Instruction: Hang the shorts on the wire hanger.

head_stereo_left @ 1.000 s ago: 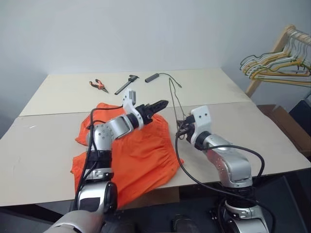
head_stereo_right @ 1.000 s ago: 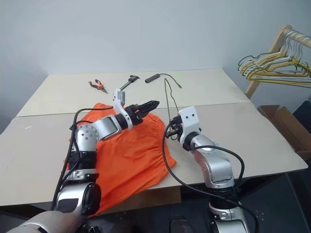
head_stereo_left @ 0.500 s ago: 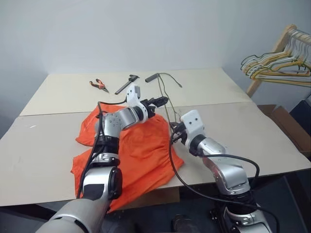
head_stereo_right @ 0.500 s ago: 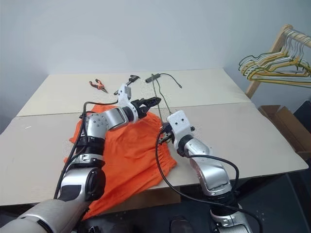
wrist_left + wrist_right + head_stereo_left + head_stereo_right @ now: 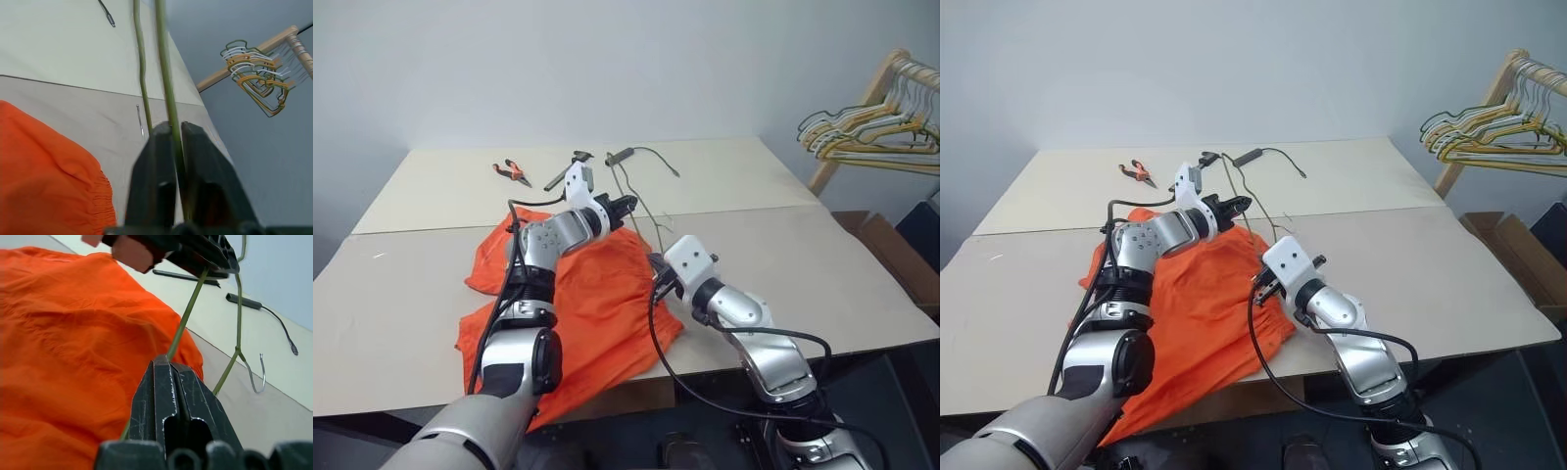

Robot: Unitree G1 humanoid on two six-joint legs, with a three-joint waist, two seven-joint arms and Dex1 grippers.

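Both the left gripper (image 5: 172,128) and right gripper (image 5: 172,366) grasp the wire hanger (image 5: 1235,188) above the shorts' (image 5: 597,304) edge.

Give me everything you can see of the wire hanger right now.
The wire hanger is one thin olive-green wire, bent into a frame with a small hook held up in the air. It is lifted at a tilt above the table, beside the edge of the orange shorts. The left gripper is shut on one wire run, and the right gripper is shut on another part lower down. Nothing hangs on it.
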